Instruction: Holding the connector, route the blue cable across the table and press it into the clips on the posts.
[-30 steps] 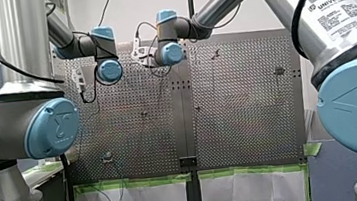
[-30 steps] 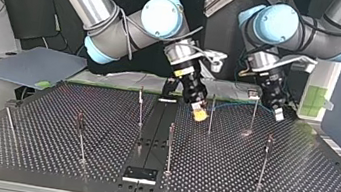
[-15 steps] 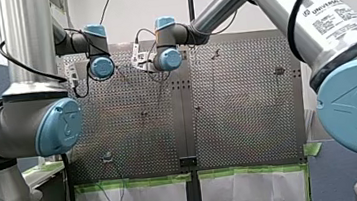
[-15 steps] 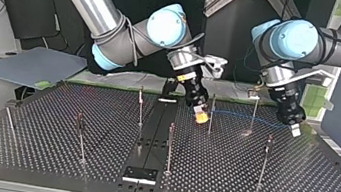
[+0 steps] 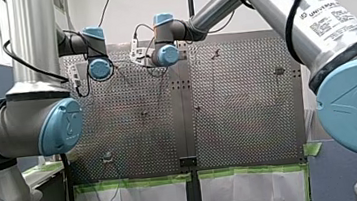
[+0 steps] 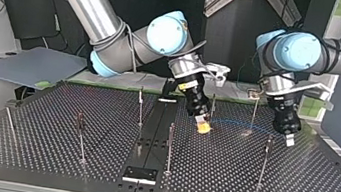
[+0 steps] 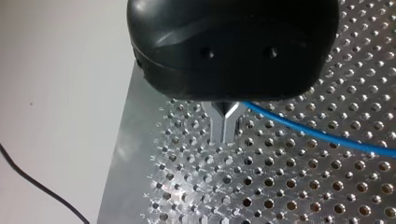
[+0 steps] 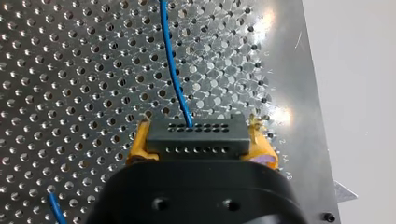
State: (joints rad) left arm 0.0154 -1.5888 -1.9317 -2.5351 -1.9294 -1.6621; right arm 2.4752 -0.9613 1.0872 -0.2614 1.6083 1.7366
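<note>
In the right wrist view my right gripper [image 8: 199,142] is shut, its yellow pads [image 8: 139,145] clamping a black connector [image 8: 196,130]. The blue cable [image 8: 173,70] leaves the connector and runs ahead over the perforated plate. In the top view that gripper [image 6: 202,126] hangs low beside a thin post [image 6: 212,108]. From there the blue cable [image 6: 233,121] stretches to my left gripper [image 6: 289,139] at the view's right. In the left wrist view the metal fingers [image 7: 218,126] of my left gripper [image 7: 223,139] are shut, with the cable [image 7: 327,138] coming out of the fork at their base.
Several thin clip posts stand on the perforated table [image 6: 25,146], among them one [image 6: 254,112] between the grippers, one [image 6: 265,157] near my left gripper and one [image 6: 169,145] at the middle. A black plate [image 6: 139,174] lies at the front edge. The front view shows large parts of the arms as well as their wrists [image 5: 166,54].
In the top view both grippers have come lower and nearer the camera. My left gripper has also shifted to the view's right, drawing the cable out straighter between them.
</note>
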